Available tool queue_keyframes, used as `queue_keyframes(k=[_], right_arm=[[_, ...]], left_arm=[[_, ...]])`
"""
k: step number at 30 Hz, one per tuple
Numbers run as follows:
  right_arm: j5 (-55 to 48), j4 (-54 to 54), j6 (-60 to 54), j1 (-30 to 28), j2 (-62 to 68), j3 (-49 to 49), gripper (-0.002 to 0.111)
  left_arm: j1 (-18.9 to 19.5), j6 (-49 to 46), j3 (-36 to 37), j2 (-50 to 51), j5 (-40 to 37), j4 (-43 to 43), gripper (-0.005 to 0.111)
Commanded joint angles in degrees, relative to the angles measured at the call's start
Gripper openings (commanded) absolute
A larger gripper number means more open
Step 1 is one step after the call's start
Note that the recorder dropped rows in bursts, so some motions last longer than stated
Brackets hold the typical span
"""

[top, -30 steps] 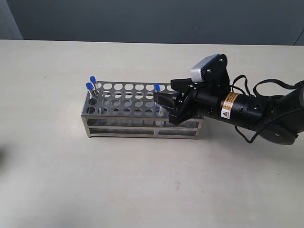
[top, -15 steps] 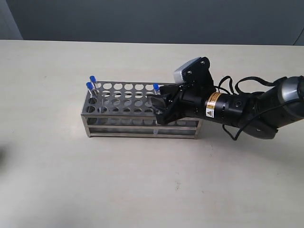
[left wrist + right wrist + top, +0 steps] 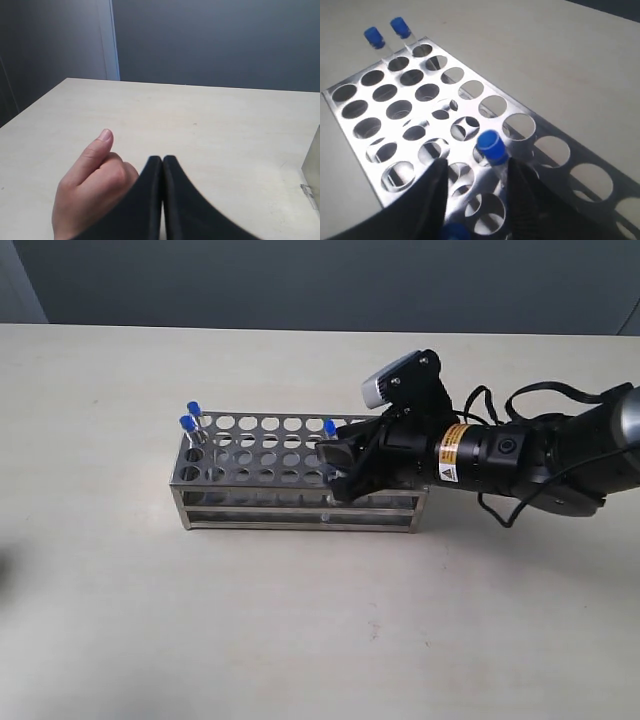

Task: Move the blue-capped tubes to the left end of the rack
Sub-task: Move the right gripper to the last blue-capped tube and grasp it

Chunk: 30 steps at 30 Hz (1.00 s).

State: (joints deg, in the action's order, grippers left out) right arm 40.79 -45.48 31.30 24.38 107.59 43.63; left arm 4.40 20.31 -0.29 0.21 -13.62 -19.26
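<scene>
Left wrist view alone: pale human hand [image 3: 92, 192] beside black left gripper [image 3: 163, 162], pressed together. Black right gripper [image 3: 476, 170] spread astride thin clear blue-capped tube [image 3: 492, 147]; shiny perforated steel rack [image 3: 250, 484].

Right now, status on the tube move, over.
Left gripper shut, a hand beside it. Right gripper open over rack, tube between its jaws. Two tubes at left end.

Pale beige tabletop [image 3: 120, 620] w/ steel tube rack [image 3: 290, 508] standing directly on it, approx. centre.
</scene>
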Motion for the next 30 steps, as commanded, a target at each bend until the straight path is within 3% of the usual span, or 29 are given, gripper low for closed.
queue_keyframes(k=[1,30], right_arm=[[4.1,-4.3,-0.2,0.9,-2.1,0.1,0.000],[1.0,-4.4,-2.4,0.9,-10.7,0.1,0.000]], left_arm=[[-0.5,0.1,0.2,-0.2,-0.1,0.1,0.000],[-0.5,0.1,0.2,-0.2,-0.1,0.1,0.000]])
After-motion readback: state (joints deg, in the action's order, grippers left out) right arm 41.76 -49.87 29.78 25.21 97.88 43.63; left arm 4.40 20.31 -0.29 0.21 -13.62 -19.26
